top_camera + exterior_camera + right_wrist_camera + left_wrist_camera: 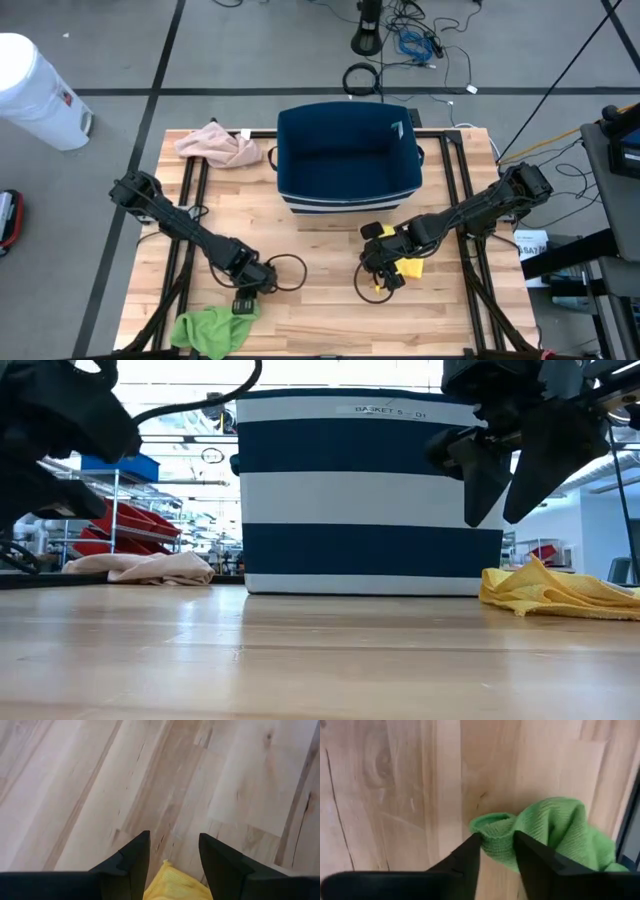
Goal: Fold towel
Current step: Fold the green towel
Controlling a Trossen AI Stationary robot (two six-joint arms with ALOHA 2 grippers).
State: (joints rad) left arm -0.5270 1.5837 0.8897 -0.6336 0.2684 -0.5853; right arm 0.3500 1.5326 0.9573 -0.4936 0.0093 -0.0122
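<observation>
A striped basket [347, 150] is standing at the table's [320, 320] far centre. Near left, the left gripper [497, 851] is closing on a fold of the green towel [212, 328]. The right gripper [174, 851] is hanging spread over a yellow cloth [408, 266], right of centre. A pink cloth [220, 146] is lying far left.

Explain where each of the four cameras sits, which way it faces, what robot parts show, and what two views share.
High view: overhead, straight down on the wooden table; both arms.
Low view: table height, level towards the navy-and-white striped fabric basket; right gripper hangs in.
Left wrist view: over the left gripper, closing on the crumpled green towel.
Right wrist view: over the right gripper, above the yellow cloth.
Shared: high and low views both show the pink cloth.
</observation>
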